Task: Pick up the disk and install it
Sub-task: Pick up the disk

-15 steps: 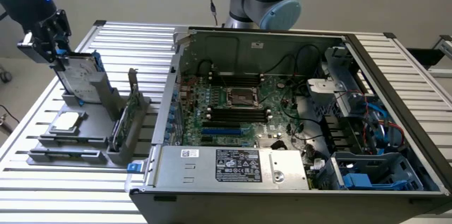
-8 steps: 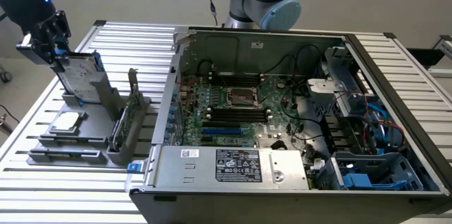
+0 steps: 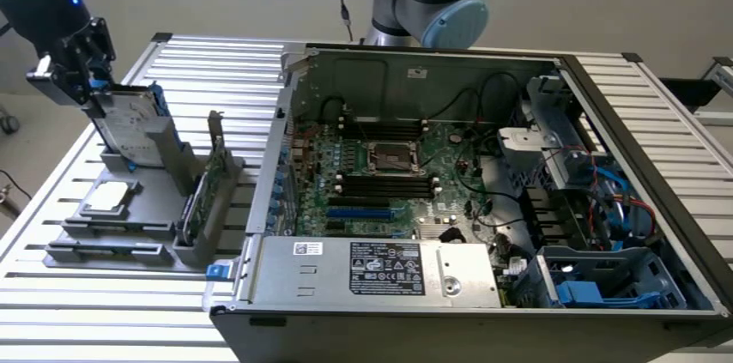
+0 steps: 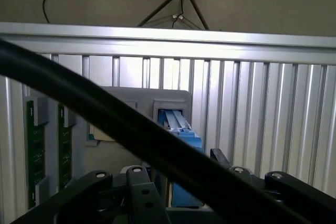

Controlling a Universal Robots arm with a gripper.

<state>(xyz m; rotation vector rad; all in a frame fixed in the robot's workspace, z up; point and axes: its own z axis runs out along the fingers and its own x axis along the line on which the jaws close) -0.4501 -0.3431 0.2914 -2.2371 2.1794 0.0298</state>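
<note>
One gripper (image 3: 94, 90), spread wide and empty, hangs over the disk (image 3: 130, 127) standing upright near the table's (image 3: 103, 329) edge on the exterior view's left

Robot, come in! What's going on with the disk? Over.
Black gripper open, over upright silver-grey metal disk with blue rails. Disk sits in grey holder. Green circuit card alongside, apart.

Disk (image 3: 126, 123) is showing dull silver metal, with blue plastic rails (image 4: 186, 137). Table (image 3: 206, 58) is looking like ribbed satin aluminium, lightly glossy.
</note>
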